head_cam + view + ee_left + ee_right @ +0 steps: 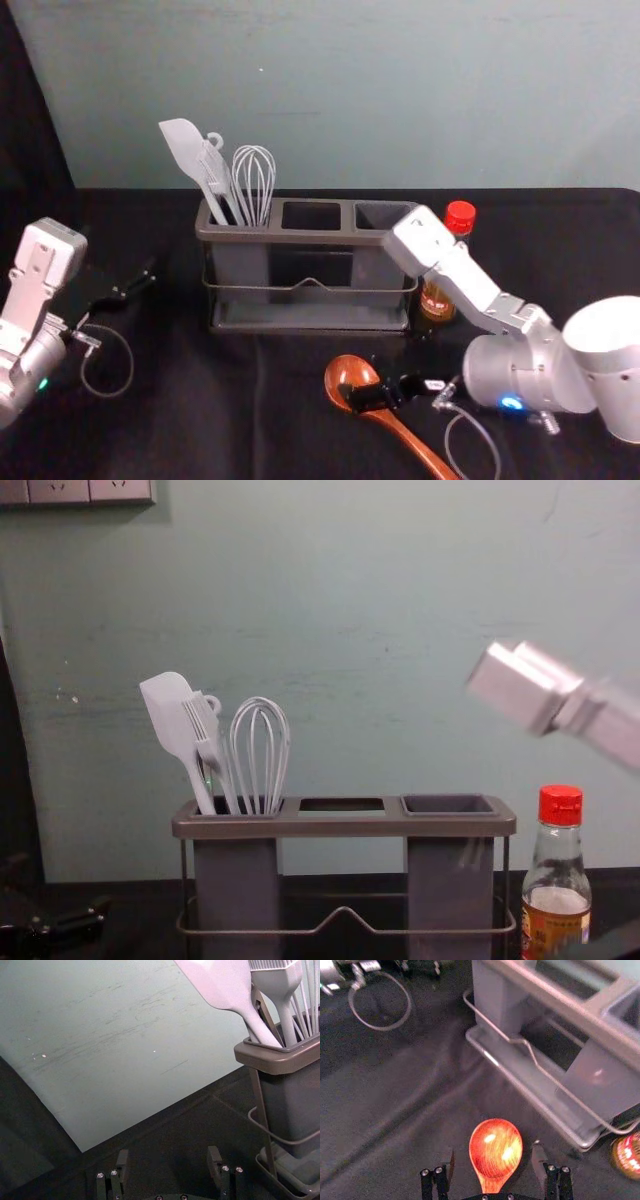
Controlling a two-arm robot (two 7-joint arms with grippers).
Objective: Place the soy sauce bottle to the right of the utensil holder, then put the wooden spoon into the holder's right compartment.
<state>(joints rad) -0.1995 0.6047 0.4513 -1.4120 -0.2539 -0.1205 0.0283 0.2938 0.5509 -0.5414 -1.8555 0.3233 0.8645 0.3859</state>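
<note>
At the far left we see the left gripper, low over the table and well apart from the utensil holder. In its wrist view, its jaws stand wide apart and hold nothing.

Next comes the holder, upright on the table. Its left compartment carries a pale spatula, a brush and a whisk; the middle and right compartments follow along the same rim.

In front of the holder lies the wooden spoon, bowl toward the holder, handle running toward us and to the right. We have the right gripper down at its bowl; in the wrist view the jaws are wide apart with the bowl between them, a gap on either side, so they grip nothing.

Just beside the holder's right end, the red-capped soy sauce bottle stands upright, partly behind our right arm in the head view.
</note>
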